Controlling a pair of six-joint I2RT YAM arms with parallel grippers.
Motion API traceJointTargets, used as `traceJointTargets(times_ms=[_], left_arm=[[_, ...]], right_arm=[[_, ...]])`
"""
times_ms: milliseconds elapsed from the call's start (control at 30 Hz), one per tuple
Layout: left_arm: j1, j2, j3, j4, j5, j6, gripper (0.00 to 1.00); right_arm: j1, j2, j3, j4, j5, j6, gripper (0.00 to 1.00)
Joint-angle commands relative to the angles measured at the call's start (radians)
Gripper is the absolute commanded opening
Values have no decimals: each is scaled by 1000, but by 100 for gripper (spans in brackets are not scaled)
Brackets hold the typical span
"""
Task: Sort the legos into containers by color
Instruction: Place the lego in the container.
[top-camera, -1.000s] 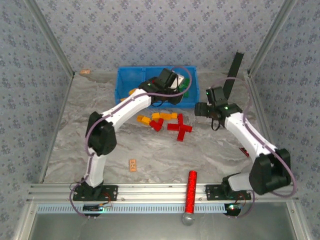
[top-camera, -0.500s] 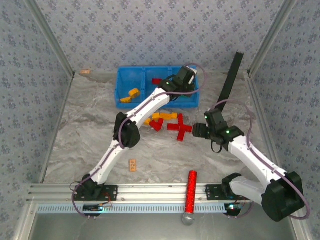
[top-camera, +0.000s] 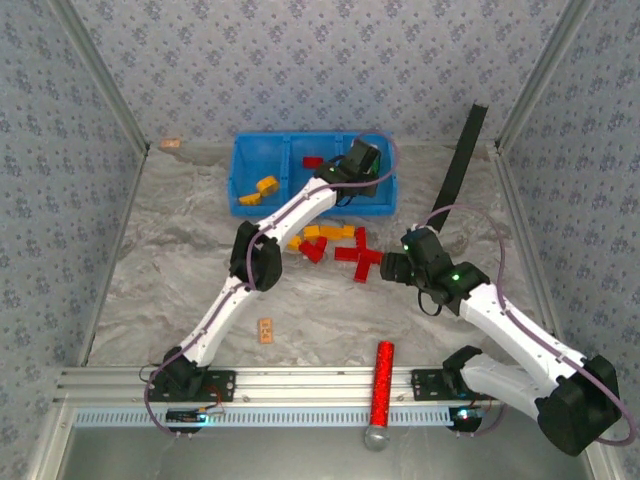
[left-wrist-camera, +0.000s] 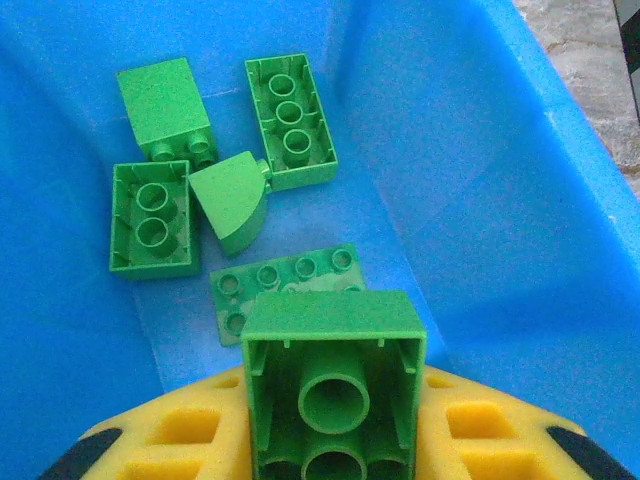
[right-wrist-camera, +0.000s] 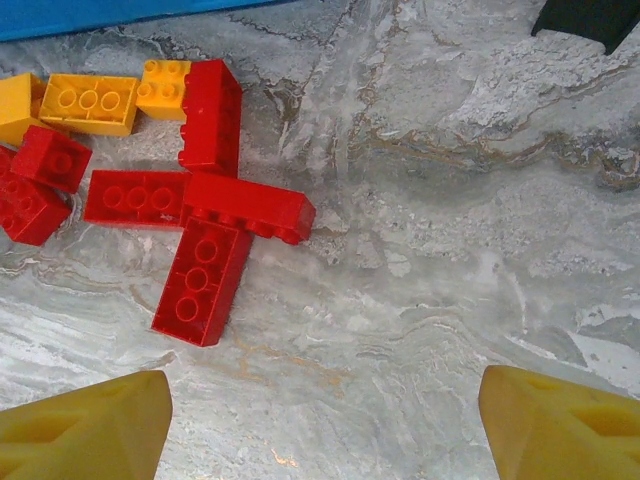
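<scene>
Left gripper (top-camera: 362, 160) pinches a hollow-bottomed green brick (left-wrist-camera: 333, 375) over the glossy blue bin (left-wrist-camera: 480, 200). Right gripper (right-wrist-camera: 325, 420) hangs, yellow jaws wide, above the marbled tabletop (right-wrist-camera: 450, 250) beside crossed red bricks (right-wrist-camera: 200, 280).

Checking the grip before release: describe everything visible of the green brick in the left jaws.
The green plastic brick shows its hollow underside: thin walls around round tubes. The left gripper's yellow jaws clamp it on both sides. It hangs over the blue plastic bin holding other green bricks.
</scene>
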Motion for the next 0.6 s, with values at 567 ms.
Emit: traceJointTargets(times_ms=[567], left_arm=[[14, 18, 51, 23, 75, -54, 39]], right_arm=[[80, 115, -31, 131, -45, 89, 83]])
